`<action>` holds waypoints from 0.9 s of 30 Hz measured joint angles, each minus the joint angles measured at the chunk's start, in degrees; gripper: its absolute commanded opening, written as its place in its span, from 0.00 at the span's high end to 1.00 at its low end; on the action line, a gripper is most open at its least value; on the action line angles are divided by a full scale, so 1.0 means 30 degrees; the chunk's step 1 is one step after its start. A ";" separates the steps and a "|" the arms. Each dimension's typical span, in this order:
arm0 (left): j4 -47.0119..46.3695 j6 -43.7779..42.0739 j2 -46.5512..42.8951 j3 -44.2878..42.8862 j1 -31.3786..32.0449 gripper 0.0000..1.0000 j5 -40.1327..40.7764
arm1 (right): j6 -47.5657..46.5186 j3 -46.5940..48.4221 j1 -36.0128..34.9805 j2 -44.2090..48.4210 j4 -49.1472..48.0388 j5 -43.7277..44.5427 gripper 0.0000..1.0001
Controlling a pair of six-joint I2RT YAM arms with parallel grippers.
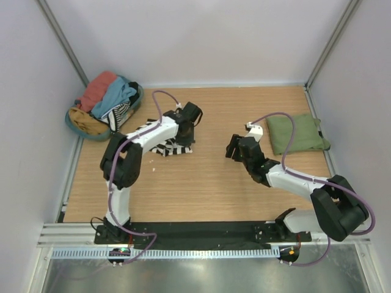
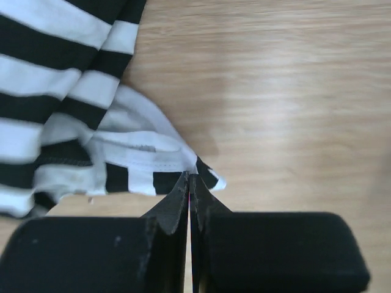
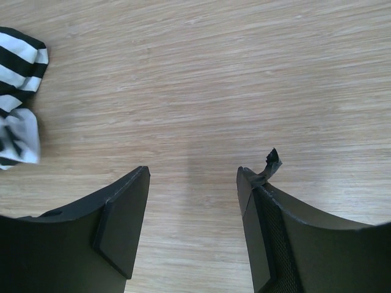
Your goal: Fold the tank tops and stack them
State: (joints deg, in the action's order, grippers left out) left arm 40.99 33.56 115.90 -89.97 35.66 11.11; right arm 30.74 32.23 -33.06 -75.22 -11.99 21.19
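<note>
Pale wooden table (image 1: 201, 189), plain white walls (image 1: 201, 36), metal corner posts (image 1: 331, 39), even light

Striped tank top (image 1: 168, 148): largely hidden under the left arm (image 1: 149, 135) in the top view. Cut off by the left and top edges in the left wrist view, hem corner vanishing between the closed left gripper (image 2: 190, 177).
Basket (image 1: 79, 130), far left: lower contents buried under heaped garments (image 1: 110, 94).
Right gripper (image 3: 192, 173): finger bases cut off at the bottom edge.
</note>
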 measured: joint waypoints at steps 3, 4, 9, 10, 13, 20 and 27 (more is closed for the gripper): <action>0.0714 0.0000 -0.2688 -0.0095 0.0131 1.00 -0.0357 | 0.0022 -0.0080 0.0000 0.0204 0.0000 0.0219 0.35; 0.1020 0.0007 -0.3854 -0.0342 0.0160 1.00 -0.0393 | 0.0036 -0.0102 0.0000 0.0240 0.0000 0.0291 0.34; 0.1435 0.0015 -1.0273 -0.2892 0.0204 1.00 0.0051 | 0.0153 -0.0117 0.0000 0.0248 0.0000 0.0532 0.35; 0.1428 0.0029 -1.1533 -0.3475 0.0204 1.00 0.0211 | 0.0160 -0.0124 0.0000 0.0248 0.0000 0.0546 0.35; 0.1180 0.0146 -1.5191 -0.4415 0.0204 1.00 0.0801 | 0.0204 -0.0138 0.0000 0.0248 -0.0015 0.0546 0.33; 0.1093 0.0102 -1.8790 -0.4044 0.0204 0.71 0.2514 | -0.0248 -0.0036 0.0000 0.0007 -0.0270 -0.0729 0.19; 0.1071 0.0131 -1.7209 0.1654 0.0204 0.37 0.2659 | -0.0809 0.3861 0.0000 -0.3774 0.1515 -0.2907 0.16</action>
State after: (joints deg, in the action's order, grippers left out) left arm 44.21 33.95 64.27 -85.01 36.27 19.09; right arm 28.32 43.81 -33.06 -86.54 -7.44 12.47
